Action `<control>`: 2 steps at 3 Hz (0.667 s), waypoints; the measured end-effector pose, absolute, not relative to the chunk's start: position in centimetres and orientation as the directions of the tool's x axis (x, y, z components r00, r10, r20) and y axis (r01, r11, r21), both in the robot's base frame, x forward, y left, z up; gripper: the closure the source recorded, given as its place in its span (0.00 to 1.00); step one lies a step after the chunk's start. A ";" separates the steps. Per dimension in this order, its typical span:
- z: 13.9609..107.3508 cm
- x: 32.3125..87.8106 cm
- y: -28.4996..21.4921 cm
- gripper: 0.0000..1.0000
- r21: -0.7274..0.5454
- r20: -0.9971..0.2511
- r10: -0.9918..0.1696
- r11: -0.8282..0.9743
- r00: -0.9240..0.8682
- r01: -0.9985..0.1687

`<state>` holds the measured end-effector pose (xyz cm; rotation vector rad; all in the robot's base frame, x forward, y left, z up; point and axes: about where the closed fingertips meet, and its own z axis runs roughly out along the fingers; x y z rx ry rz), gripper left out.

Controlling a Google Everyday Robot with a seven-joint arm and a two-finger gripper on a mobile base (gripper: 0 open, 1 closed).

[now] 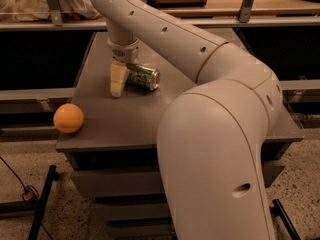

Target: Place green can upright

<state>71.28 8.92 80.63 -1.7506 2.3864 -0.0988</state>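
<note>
Camera view. The gripper (118,81) stands tip-down on the grey table (130,126), just beside the green can (142,77). The can lies on its side at the gripper's 3 o'clock, silver end toward 4 o'clock. Whether the gripper is open or closed cannot be told. To right the can well, it should probably be clasped across its body, rotated until a flat end meets the table, and released only once steady. An orange ball (68,118) rests near the table edge, at the can's 8 o'clock. A shelf (280,20) runs behind at 12 o'clock, with speckled floor (307,194) below.

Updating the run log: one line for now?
tool beside green can, at tabletop | green can on side | orange ball front-left corner
</note>
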 end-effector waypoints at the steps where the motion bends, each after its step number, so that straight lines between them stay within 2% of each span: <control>1: 81.2 71.3 8.9 0.64 -0.160 -0.105 -0.951 0.304 -0.290 -0.939; 2: 81.8 71.3 8.9 0.87 -0.160 -0.105 -0.951 0.304 -0.290 -0.939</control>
